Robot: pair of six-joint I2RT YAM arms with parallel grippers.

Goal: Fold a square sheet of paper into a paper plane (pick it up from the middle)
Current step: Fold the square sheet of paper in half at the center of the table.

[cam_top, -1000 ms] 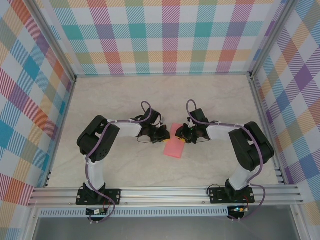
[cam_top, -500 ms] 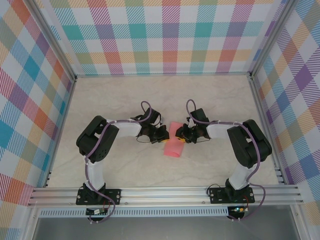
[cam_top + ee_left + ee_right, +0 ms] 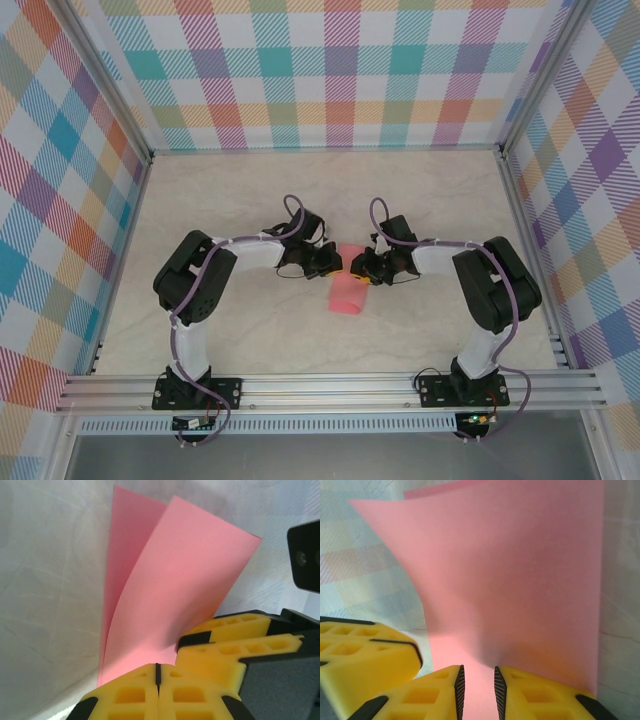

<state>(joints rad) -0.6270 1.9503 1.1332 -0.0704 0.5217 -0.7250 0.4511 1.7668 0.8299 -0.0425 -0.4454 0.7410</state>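
At frame centre, the square sheet of paper (image 3: 348, 290) is narrowing, its flap curling over into a fold. The left gripper (image 3: 328, 262) is clenching its edge; the right gripper (image 3: 362, 267) is straddling it, slightly parted.

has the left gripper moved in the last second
Yes, slightly: the left gripper, shut on the square sheet of paper, has shifted away from the near rail, toward the back wall.
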